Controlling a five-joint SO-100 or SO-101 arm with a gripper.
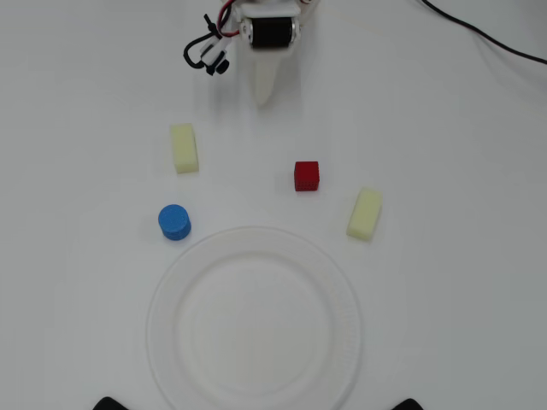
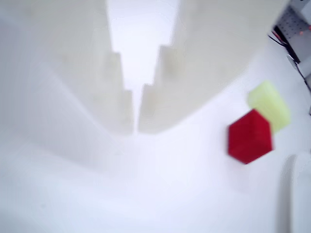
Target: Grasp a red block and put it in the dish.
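Looking down from the overhead view, we start at the left with the blue cylinder (image 1: 174, 222), which stands on the white table (image 1: 77, 256) just off the upper left rim of the dish (image 1: 342, 342). Above it and slightly to the right lies a pale yellow block (image 1: 184, 148), set roughly upright in the picture and well apart from everything else. The dish fills the lower middle of this view; we see nothing on it.

Moving toward the middle, we find the arm at the top edge, with its black motor (image 1: 272, 32) and a loop of black and red wires (image 1: 208, 47) to its left. The gripper (image 1: 264, 101) points down the picture as a single white taper. In the wrist view the gripper (image 2: 136, 130) shows two pale fingers (image 2: 160, 97) whose tips stand almost together, with only a thin slit between them and nothing held in it; we read it as closed and empty.

Right of the gripper's line we see the red block (image 1: 307, 176), resting on the table between the gripper and the dish, apart from both. In the wrist view the red block (image 2: 250, 136) sits to the right of the fingertips, blurred, with the second yellow block (image 2: 270, 105) just behind it.

Farthest right in the overhead view that second yellow block (image 1: 365, 213) lies tilted, near the dish's upper right rim, and a black cable (image 1: 479, 34) crosses the top right corner.
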